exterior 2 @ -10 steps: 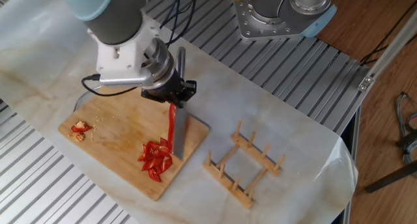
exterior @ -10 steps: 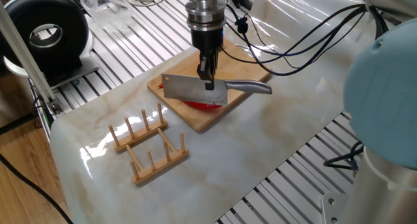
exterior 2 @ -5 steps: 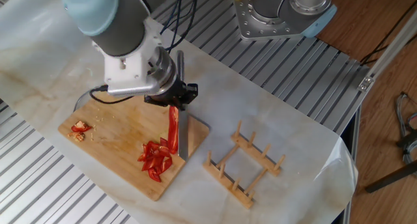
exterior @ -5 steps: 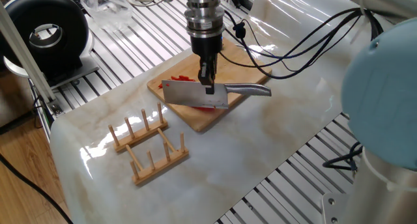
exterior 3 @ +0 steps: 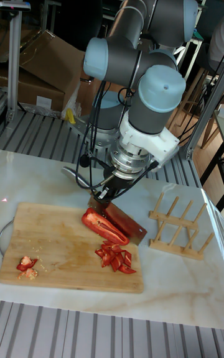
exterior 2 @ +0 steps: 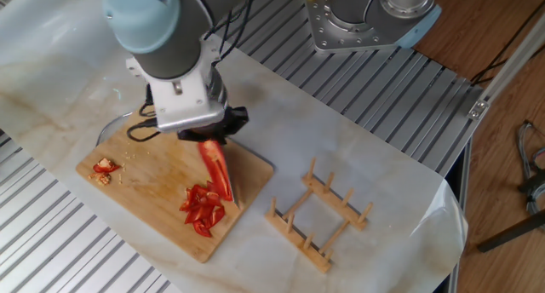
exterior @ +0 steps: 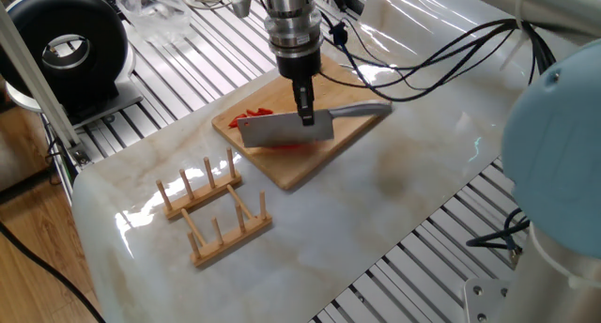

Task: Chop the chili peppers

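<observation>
The chili peppers lie on a bamboo board [exterior 2: 145,199]: one long red half [exterior 2: 216,168] stretches along the board beside the cleaver blade, and a heap of cut bits [exterior 2: 203,209] sits just past its tip, near the board's corner. In the tall fixed view the half [exterior 3: 104,225] lies tilted across the board with the bits [exterior 3: 114,257] just beside its lower end. A few small scraps [exterior 2: 106,169] rest well apart at the board's other end.

The pincer [exterior: 306,115] is clamped on the spine of a cleaver [exterior: 285,129], whose broad blade stands on edge over the board with its metal handle [exterior: 360,110] pointing away to the side. In one fixed view the blade hides most of the peppers, with only a little red [exterior: 257,114] showing behind it. Whether the blade edge touches the board I cannot tell.

The board rests on a marble-patterned table [exterior: 394,182]. A wooden rack [exterior: 214,210] with upright pegs stands on the table near the board, not touching it.
</observation>
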Action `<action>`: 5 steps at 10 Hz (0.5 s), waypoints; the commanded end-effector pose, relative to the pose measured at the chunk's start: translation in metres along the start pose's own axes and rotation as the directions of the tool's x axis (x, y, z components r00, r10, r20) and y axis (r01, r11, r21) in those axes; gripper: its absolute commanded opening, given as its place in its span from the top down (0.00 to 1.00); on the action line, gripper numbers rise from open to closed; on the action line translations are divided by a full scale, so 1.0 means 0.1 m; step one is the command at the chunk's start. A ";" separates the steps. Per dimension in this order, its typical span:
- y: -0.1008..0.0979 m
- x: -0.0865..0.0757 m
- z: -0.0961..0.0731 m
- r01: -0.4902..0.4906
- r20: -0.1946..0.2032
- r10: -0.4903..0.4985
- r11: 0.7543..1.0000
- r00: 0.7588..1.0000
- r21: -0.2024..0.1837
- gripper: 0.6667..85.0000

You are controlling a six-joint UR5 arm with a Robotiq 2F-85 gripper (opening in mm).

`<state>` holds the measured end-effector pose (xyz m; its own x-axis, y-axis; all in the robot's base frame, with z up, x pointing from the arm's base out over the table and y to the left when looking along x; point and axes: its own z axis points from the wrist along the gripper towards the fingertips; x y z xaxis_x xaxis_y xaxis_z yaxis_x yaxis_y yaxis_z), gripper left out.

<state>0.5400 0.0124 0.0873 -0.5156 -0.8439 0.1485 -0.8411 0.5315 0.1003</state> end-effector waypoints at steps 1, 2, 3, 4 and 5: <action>-0.26 0.13 -0.11 0.226 -0.030 -0.225 0.972 0.974 0.059 0.99; -0.28 0.21 -0.14 0.291 -0.037 -0.290 0.956 0.956 0.041 0.99; -0.32 0.26 -0.16 0.325 -0.046 -0.323 0.945 0.945 0.041 0.99; -0.41 0.32 -0.17 0.354 -0.076 -0.349 0.933 0.934 0.062 0.99; -0.52 0.34 -0.19 0.365 -0.102 -0.355 0.926 0.929 0.095 0.99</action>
<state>0.5578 -0.0257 0.0999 -0.2538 -0.9509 0.1774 -0.9596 0.2705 0.0774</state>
